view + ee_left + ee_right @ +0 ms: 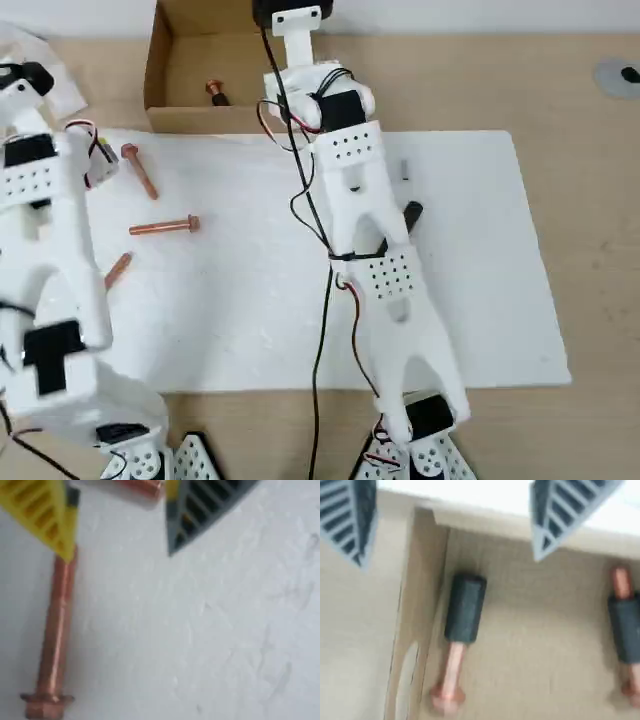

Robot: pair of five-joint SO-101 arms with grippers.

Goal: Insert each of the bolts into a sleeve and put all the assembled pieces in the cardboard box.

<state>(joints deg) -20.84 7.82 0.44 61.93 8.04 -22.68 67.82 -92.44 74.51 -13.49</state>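
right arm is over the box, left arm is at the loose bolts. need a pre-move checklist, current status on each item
1. Right end effector open and empty: ok.
2. It is above the cardboard box, not the pad: ok.
3. Two sleeved bolts lie flat on the box floor: ok.
4. All bolts sleeved: not ok. Three bare bolts lie on the white foam pad.
5. Left end effector has a grip on a bolt: not ok.
6. Spare sleeve available: cannot tell. A dark piece lies beside the right arm.
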